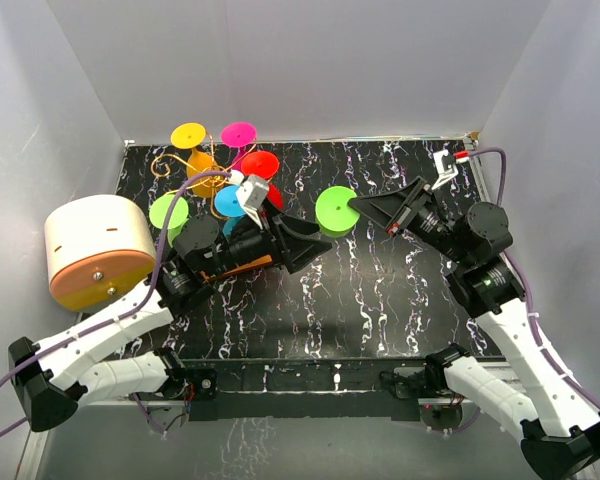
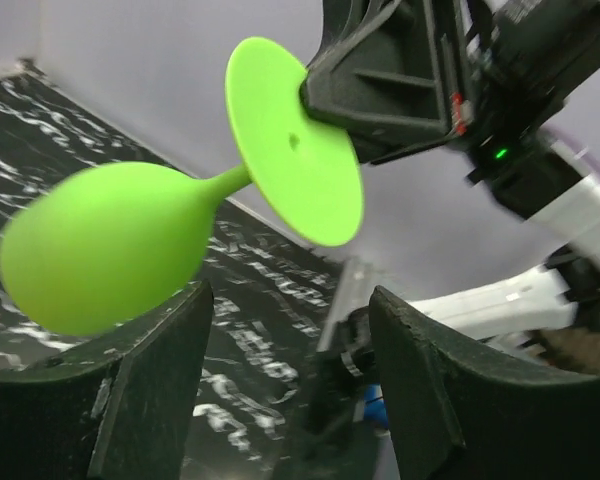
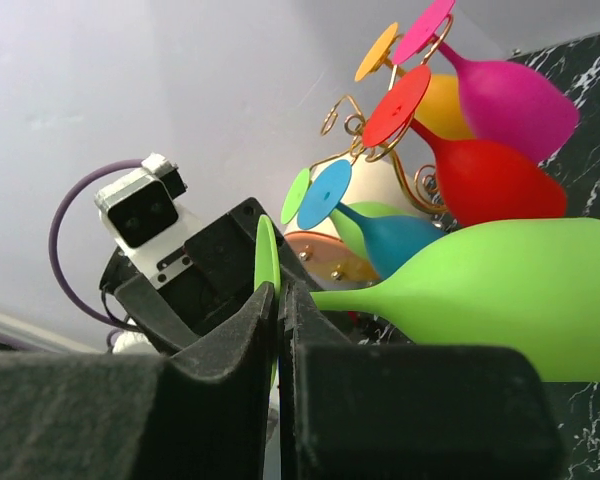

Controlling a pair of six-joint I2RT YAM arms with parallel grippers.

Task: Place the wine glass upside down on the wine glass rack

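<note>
Pinching the wine glass [image 3: 500,290] foot, right tool [image 3: 278,296] hides its rim.

The wine glass [image 3: 500,290] is lime green and opaque, with a rounded bowl, a thin stem and a flat round foot. It is upside down, and the right gripper [image 3: 279,300] pinches the rim of its foot edge-on. From above, its foot shows just right of the wine glass rack [image 3: 345,110], apart from it. The rack is thin gold wire with curled, looping arms. It stands at the worktop's far left and carries coloured glasses [image 3: 480,180] hung bowl-down, feet uppermost.
</note>
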